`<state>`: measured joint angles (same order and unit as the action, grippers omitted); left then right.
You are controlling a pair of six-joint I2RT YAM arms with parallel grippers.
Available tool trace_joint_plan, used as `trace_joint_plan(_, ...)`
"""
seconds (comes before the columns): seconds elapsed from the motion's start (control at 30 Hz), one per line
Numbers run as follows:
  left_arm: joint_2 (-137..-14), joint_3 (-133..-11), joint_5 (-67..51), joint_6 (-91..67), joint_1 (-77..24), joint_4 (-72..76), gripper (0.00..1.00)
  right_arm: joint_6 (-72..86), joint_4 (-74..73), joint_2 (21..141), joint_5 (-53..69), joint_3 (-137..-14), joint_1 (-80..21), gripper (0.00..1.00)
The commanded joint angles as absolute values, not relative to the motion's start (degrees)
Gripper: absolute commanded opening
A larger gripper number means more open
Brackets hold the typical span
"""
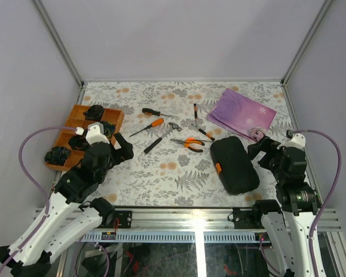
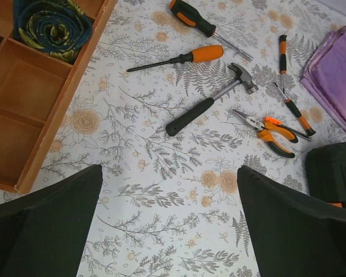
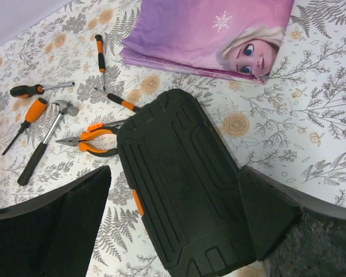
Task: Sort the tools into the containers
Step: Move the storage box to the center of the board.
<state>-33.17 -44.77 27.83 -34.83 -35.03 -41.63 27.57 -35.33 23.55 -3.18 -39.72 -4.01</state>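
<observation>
The black tool case [image 1: 234, 164] lies closed on the right, its orange latch [image 3: 138, 202] facing left. Above its near end hovers my right gripper [image 3: 176, 190], open and empty, a finger on each side. Loose tools lie mid-table: a hammer [image 1: 162, 136], orange-handled pliers [image 1: 191, 143], a black-and-orange screwdriver [image 1: 153, 112], an orange-handled screwdriver [image 1: 147, 127] and two slim screwdrivers [image 1: 196, 112]. My left gripper [image 2: 170, 190] is open over bare tablecloth, short of the hammer [image 2: 210, 101] and pliers [image 2: 268, 130], holding nothing.
An orange divided tray [image 1: 69, 135] with dark coiled lumps stands at the far left, beside my left arm. A folded purple cloth [image 1: 242, 114] lies behind the case. Grey walls close in the flowered table on three sides.
</observation>
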Motion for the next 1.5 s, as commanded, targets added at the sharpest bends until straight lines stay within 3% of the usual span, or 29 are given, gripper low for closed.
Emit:
trace_joint_plan(0.0, -35.1, -47.3, 26.8, -32.7, -33.4, -37.3, 0.99, 26.7, -34.1, 26.2, 5.2, -43.2, -0.8, 0.99)
trace_joint_plan(0.6, -38.9, -48.2, 22.9, -31.6, -31.9, -32.7, 1.0, 24.9, -34.3, 43.1, 10.4, -45.8, 2.2, 0.99)
trace_joint_plan(0.97, -42.6, -48.0, 18.4, -32.1, -31.8, -30.0, 1.0, 23.0, -26.6, 55.6, 16.0, -43.4, 2.2, 0.99)
trace_joint_plan(1.23, -43.8, -46.4, 14.7, -33.5, -31.8, -28.9, 1.0, 26.4, -22.9, 56.4, 4.1, -39.3, 2.3, 0.99)
trace_joint_plan(1.47, -43.7, -45.5, 15.4, -34.8, -31.8, -28.3, 1.0, 27.4, -17.6, 57.7, 6.2, -34.8, 2.2, 0.99)
